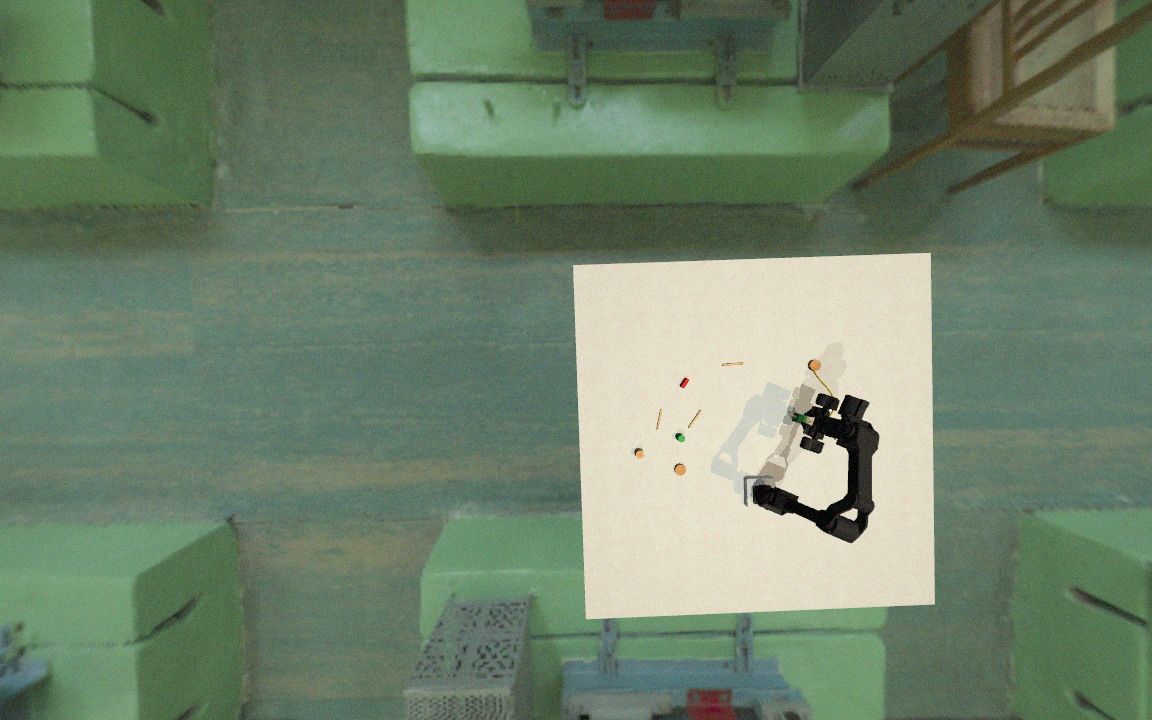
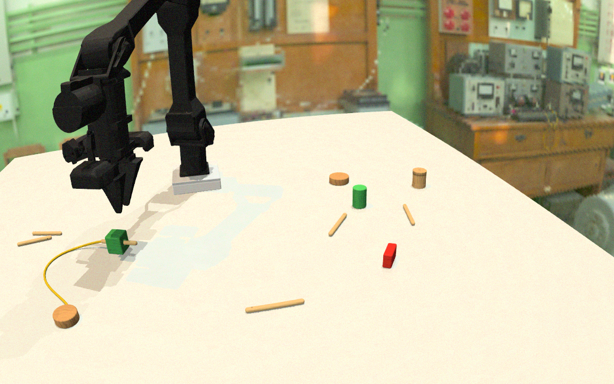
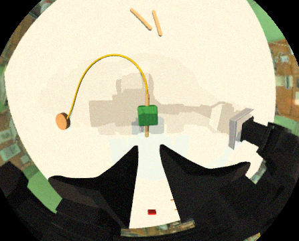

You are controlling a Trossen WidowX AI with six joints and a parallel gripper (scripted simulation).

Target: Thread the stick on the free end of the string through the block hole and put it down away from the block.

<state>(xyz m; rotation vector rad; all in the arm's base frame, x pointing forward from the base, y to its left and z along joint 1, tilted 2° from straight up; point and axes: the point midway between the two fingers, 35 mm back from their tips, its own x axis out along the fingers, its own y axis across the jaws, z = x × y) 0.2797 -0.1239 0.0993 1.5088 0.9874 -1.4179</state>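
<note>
The green block (image 1: 798, 417) (image 2: 116, 242) (image 3: 147, 115) stands on the table. The wooden stick (image 2: 130, 242) (image 3: 147, 131) lies through its hole, with its bare end out at one side and its string end just out at the other. The yellow string (image 1: 821, 379) (image 2: 44, 273) (image 3: 114, 55) curves from that end to the round button (image 1: 814, 364) (image 2: 65, 316) (image 3: 62, 120), outside the block. My gripper (image 2: 119, 208) (image 3: 149, 148) is partly open and empty, fingers pointing down, above the table near the block; in the wrist view the stick's bare end faces the gap between the fingertips.
Two loose sticks (image 2: 34, 241) (image 3: 141, 19) lie beyond the string side. Farther off are a red block (image 1: 684, 382) (image 2: 389, 255), a green cylinder (image 1: 679, 437) (image 2: 359, 196), a wooden disc (image 2: 338, 178), a wooden cylinder (image 2: 419, 178) and several loose sticks.
</note>
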